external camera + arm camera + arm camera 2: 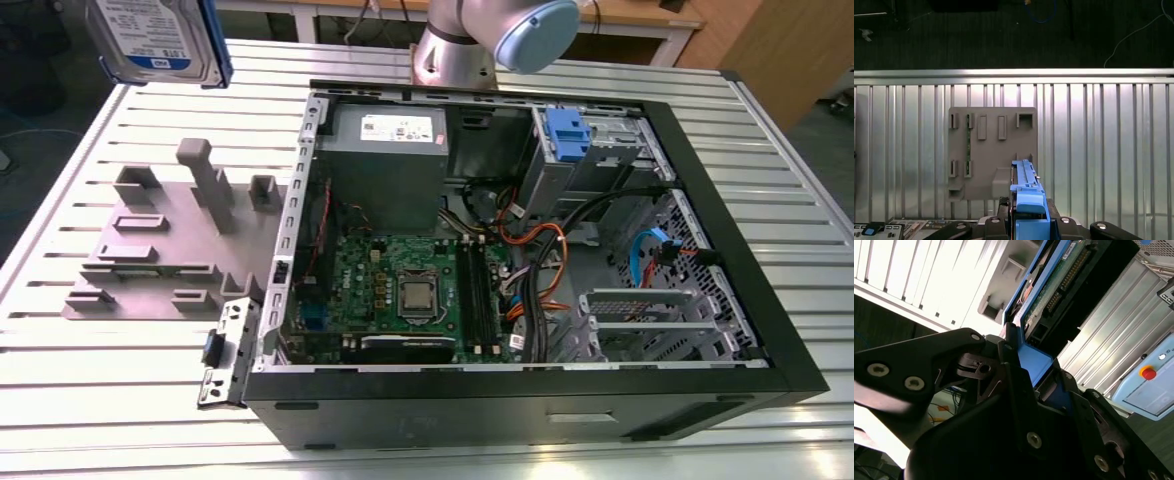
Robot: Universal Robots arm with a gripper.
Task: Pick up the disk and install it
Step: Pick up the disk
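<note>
Black jaws, closest in the second wrist view, are clenched on the disk (1061, 282) by its blue bracket (1040, 362), probably to keep the drive body free. In the first wrist view the disk (1026, 192) hangs edge-on over a grey fixture (989, 150). In the exterior view the disk (154, 40) is held high, well apart from the open computer case (534, 410) on the bench (107, 400).

Open computer case (507, 410) lies on the slatted table (107, 400); grey fixture (154, 250) just beside it.

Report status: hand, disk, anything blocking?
Hand shut on disk bracket. Disk aloft over grey fixture, outside open computer case. Nothing else touching it.
</note>
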